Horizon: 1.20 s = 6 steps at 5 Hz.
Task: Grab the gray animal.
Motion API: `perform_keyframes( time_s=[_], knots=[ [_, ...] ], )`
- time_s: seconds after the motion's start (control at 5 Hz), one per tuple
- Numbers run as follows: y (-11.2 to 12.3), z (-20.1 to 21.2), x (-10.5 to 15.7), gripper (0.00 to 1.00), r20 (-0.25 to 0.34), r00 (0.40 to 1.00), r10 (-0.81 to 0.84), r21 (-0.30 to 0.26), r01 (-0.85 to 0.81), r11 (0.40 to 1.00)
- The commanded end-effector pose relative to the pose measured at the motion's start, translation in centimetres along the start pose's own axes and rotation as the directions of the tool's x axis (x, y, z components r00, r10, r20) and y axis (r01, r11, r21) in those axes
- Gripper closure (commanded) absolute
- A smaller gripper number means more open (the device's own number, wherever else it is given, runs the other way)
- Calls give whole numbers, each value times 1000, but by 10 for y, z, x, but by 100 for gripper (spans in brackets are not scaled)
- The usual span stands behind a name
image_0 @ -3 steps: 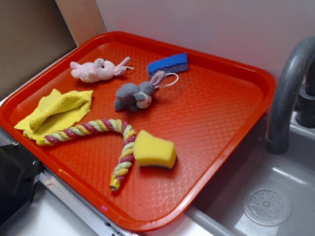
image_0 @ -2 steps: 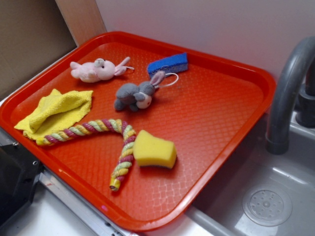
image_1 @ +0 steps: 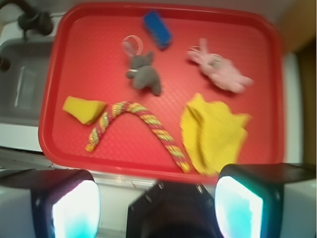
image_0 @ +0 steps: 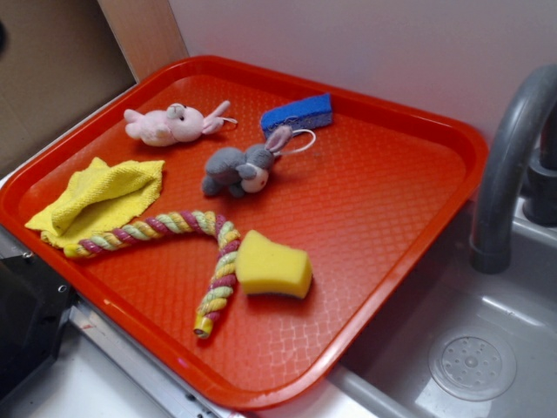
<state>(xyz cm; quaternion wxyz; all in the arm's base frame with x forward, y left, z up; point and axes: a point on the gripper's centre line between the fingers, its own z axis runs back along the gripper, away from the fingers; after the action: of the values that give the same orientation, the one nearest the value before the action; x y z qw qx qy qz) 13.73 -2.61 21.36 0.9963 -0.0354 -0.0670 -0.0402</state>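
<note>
Red tray (image_1: 59, 74) beside the sink holds the gray animal (image_1: 143, 74), mid-tray, lying toward twelve o'clock, slightly left, well apart from the end effector (image_1: 158, 210). End effector fingers spread wide, holding nothing; the animal's body runs roughly eleven to five in the wrist view.

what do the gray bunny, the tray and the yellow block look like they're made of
Gray bunny: plush fabric, going by its fuzzy, matte surface.
Tray: probably hard plastic, with a glossy orange-red face, a molded diamond texture and a raised rim.
Yellow block: likely foam sponge, matte, with soft, slightly wavy edges.
</note>
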Motion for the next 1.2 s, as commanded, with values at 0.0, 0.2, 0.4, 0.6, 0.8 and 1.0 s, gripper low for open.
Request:
perform_keyframes(
  time_s=[0.0,0.2,0.4,0.6,0.8,1.0],
  knots=[
    [-1,-44,50,0,94,993,-66,40,62,997],
    [-4,-80,80,0,95,982,-164,5,164,986],
    [-7,-109,98,0,56,973,-225,14,224,974],
    [-8,-135,114,0,24,949,-314,-2,314,950],
    [-6,-154,112,0,-9,933,-360,-49,359,932],
    [-19,-173,98,0,-45,912,-409,-130,400,907]
  ],
)
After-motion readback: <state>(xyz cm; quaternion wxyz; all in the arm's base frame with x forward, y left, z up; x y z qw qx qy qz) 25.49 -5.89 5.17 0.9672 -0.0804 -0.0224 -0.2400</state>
